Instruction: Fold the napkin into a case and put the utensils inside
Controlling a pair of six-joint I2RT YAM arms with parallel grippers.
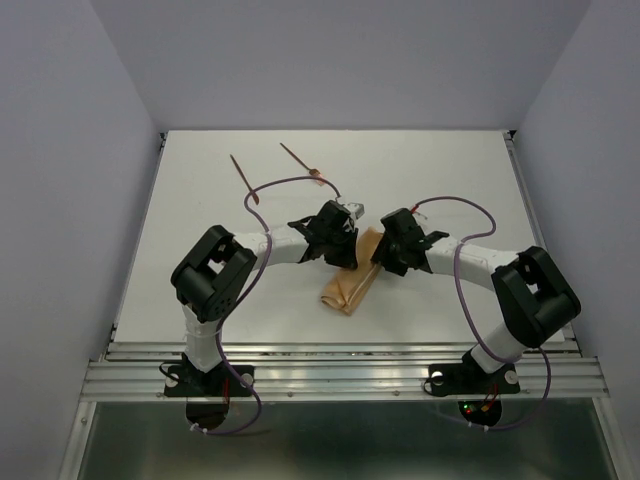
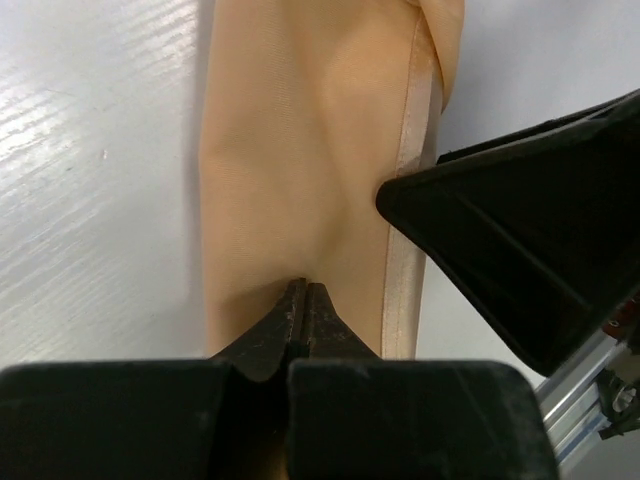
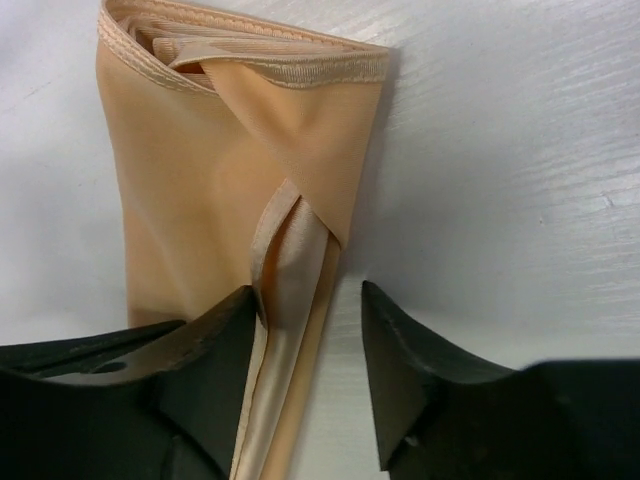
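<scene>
left tool: fingers pressed fully together, a small pucker of the case nipped at the tips; cloth runs straight ahead of this tool, flat on the desk; right tool: fingers well apart, holding nothing; inner finger touches the case's hemmed flap, which lies between the fingers, outer finger over bare desk; the case's open end, layered hems showing, lies ahead of the right tool; overhead, both tools are at the middle of the case, on either side; utensils lie beyond the left tool, well apart from the case.
</scene>
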